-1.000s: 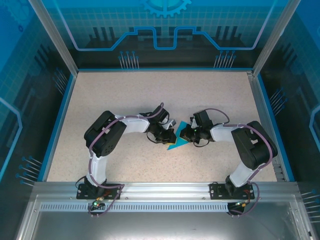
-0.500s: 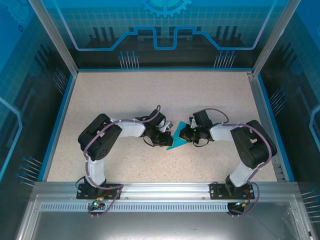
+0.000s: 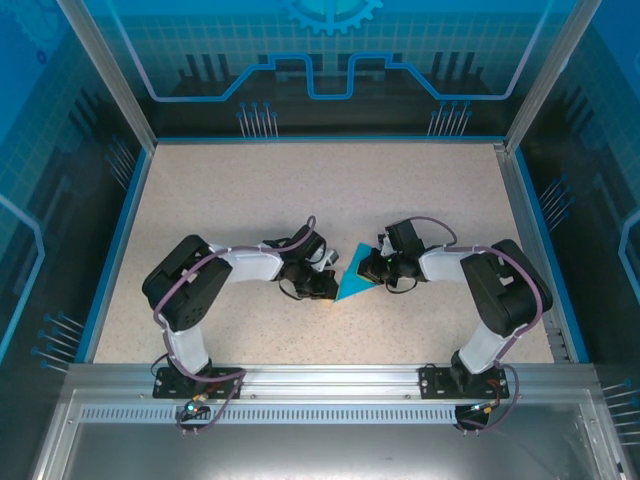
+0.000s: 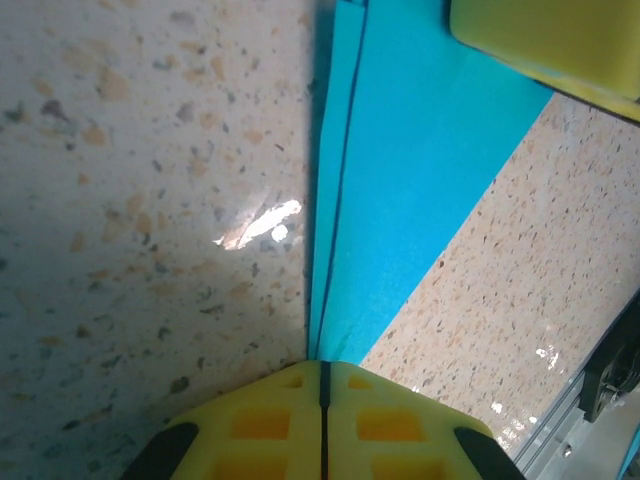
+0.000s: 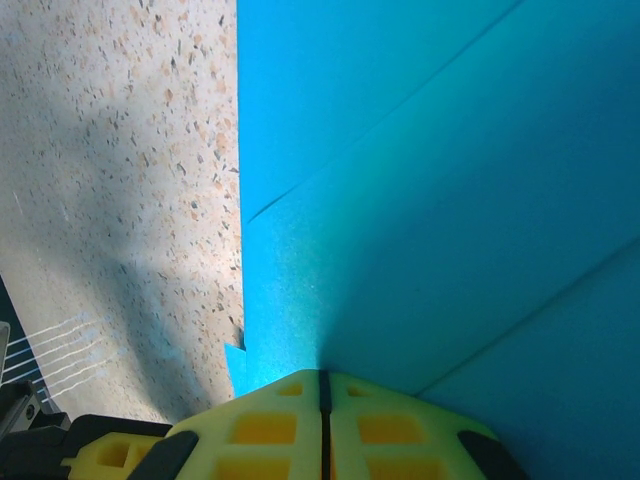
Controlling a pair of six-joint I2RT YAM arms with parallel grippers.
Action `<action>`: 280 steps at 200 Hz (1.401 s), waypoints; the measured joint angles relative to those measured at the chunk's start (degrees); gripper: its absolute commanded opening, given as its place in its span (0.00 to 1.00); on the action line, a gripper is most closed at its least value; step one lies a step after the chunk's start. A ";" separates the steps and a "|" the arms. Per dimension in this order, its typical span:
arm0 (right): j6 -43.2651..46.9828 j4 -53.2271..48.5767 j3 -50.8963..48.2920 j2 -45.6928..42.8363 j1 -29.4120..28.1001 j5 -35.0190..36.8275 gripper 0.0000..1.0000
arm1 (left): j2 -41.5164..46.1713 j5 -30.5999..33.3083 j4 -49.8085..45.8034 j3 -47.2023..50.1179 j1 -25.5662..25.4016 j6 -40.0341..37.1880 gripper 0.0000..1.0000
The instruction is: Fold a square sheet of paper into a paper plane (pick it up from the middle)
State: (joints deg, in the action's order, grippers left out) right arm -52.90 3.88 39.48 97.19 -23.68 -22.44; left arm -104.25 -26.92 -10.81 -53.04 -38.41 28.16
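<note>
Speckled beige table (image 3: 250,200) carries everything. Square sheet of paper (image 3: 350,285), turquoise, already folded into layered triangle, lies flat near table middle, between both grippers. Left gripper (image 4: 323,375) at paper's left side: yellow pads pressed together, no gap, tips touching narrow corner of paper. Right gripper (image 5: 322,378) at paper's right side: pads closed same way, tips against folded layers. Whether either one pinches paper, cannot tell.
</note>
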 measured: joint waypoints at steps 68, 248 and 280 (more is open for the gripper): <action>-0.04 1.70 0.68 1.66 0.15 -1.55 0.08 | 4.76 4.92 0.72 0.11 -1.14 2.45 0.09; 0.00 1.46 1.40 2.16 0.20 -1.84 0.08 | 4.39 5.35 4.11 5.16 -1.84 4.07 0.04; 0.00 1.46 1.40 2.16 0.20 -1.84 0.08 | 6.56 6.19 -0.90 5.40 -1.86 3.19 0.03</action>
State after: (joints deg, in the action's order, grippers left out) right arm -52.90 5.34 40.88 99.35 -23.49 -24.27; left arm -97.69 -20.73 -11.70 -47.64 -40.27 31.35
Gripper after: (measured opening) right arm 0.079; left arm 0.054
